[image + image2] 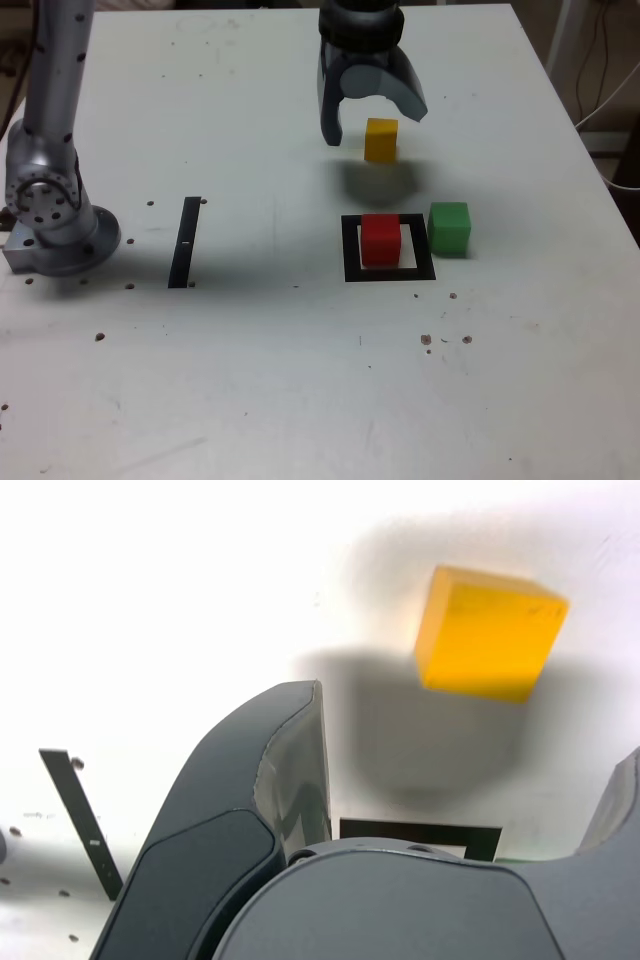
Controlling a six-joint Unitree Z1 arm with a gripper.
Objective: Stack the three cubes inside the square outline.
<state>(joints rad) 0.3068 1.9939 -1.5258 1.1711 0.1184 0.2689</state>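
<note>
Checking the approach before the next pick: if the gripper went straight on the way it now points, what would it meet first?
Most likely the yellow cube, which sits just ahead of the open gripper between its jaws' line, as the wrist view suggests. Depth is unclear; it might meet the table beside the cube.

Showed a silver-grey metal arm, tube-shaped and dotted with small dark screw holes, above a round joint housing ringed with bolts and a flanged base. Ended in a dark blue-grey gripper with two broad, curved, smooth-shelled fingers.
</note>
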